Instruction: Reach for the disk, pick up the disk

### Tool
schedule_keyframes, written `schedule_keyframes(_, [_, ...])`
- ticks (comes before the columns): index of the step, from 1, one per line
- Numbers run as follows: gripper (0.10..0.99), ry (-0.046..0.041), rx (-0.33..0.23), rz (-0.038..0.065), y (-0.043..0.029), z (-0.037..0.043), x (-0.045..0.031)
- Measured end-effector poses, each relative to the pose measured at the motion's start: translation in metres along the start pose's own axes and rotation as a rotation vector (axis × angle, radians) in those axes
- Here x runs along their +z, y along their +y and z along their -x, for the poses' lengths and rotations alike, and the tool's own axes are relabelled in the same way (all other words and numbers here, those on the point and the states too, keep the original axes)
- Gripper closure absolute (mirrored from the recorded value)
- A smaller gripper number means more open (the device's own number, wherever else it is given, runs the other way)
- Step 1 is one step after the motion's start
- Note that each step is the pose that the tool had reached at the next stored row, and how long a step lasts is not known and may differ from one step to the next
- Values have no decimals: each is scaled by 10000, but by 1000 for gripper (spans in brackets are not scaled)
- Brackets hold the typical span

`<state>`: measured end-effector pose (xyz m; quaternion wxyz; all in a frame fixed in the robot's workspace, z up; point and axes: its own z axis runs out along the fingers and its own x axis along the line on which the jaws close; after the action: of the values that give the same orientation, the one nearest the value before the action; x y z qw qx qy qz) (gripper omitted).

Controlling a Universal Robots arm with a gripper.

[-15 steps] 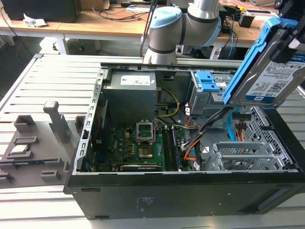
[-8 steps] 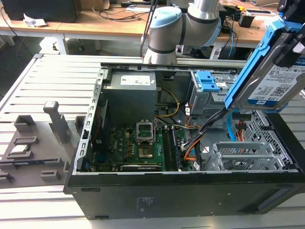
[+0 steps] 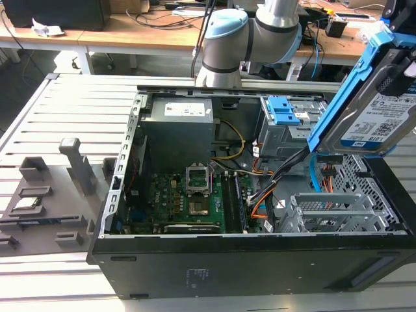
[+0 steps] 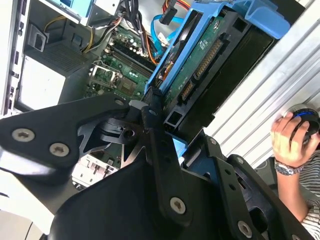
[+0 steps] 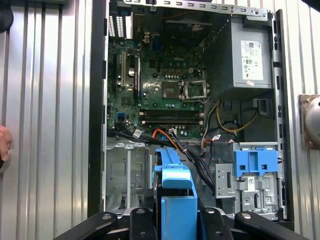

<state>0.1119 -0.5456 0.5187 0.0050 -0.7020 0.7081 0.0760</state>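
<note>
A slatted metal table [image 3: 58,104] carries an open black computer case [image 3: 260,260], lying on its side with its inner parts exposed. Inside it sits a green motherboard [image 3: 188,201], with a grey power supply [image 3: 179,127] behind it and a drive cage [image 3: 331,211] toward the exterior view's right. A bundle of black, orange and yellow cables [image 3: 273,179] runs across the middle of the case. A blue latch piece [image 3: 283,110] sits on the bay at the back of the case; the same piece shows in the first wrist view [image 5: 255,162].

The arm [image 3: 250,36] rises behind the case, its pale blue joint over the back edge. The disk [image 3: 374,107] is up in the air at the exterior view's right, tilted, above the drive cage and clear of the case, its white-and-blue label facing out and its blue frame along the edge. In the second wrist view the gripper [image 4: 165,135] is clamped on the disk [image 4: 200,60], the black fingers [image 4: 150,107] pressing on the blue frame at its near end. In the first wrist view the disk's blue frame [image 5: 175,195] stands edge-on between the fingers, above the case.

A person's hand [image 4: 287,140], with a wristwatch, rests on a dark object at the table's edge in the second wrist view.
</note>
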Motion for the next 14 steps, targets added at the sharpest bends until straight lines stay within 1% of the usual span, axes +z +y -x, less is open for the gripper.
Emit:
schedule_keyframes(5, [722,0,0,0,0,-61,-6])
schedule_keyframes(7, [722,-1,0,0,0,-117,-12])
schedule_keyframes(9, [722,0,0,0,0,-136,-14])
schedule_keyframes(12, [722,0,0,0,-1,-193,-20])
schedule_keyframes(14, [722,-1,0,0,-1,-214,-22])
